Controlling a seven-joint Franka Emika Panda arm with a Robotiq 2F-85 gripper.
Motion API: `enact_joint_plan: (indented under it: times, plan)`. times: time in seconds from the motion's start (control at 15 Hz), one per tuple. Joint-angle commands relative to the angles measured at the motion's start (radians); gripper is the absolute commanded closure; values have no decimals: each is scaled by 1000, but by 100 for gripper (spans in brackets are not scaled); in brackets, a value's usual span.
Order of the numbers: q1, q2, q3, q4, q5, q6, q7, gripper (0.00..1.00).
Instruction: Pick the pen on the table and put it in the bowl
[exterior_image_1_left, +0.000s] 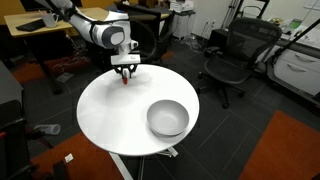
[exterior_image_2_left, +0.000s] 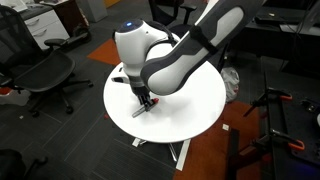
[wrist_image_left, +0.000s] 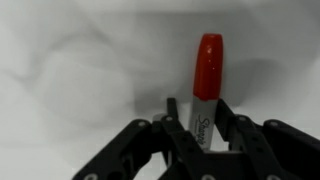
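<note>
The arm (exterior_image_1_left: 98, 30) is made of thick, rounded white segments with smooth, glossy shells, parted by dark bands at the joints. In an exterior view the bulky white segment above the jaws bears a small blue spot (exterior_image_2_left: 135, 27) on its crown, and the long link (exterior_image_2_left: 215, 30) beyond it looks grey in shade. Directly above the jaws sits a short white wrist block (exterior_image_1_left: 125, 62). In the wrist view the jaws are matte black: angular bars hinged in pairs to either side, with slim, flat-faced fingers (wrist_image_left: 178, 125) in the middle.
</note>
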Motion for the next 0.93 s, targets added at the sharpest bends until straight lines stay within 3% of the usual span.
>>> enact_joint_plan:
  times: [0.0, 0.13, 0.2, 0.87]
  plan:
    - [-13, 21, 16, 28, -1, 3, -24, 88]
    - [-13, 22, 17, 32, 0, 4, -23, 100]
    - [-13, 22, 17, 32, 1, 3, -20, 94]
    - [-13, -152, 9, -143, 28, 162, 149, 94]
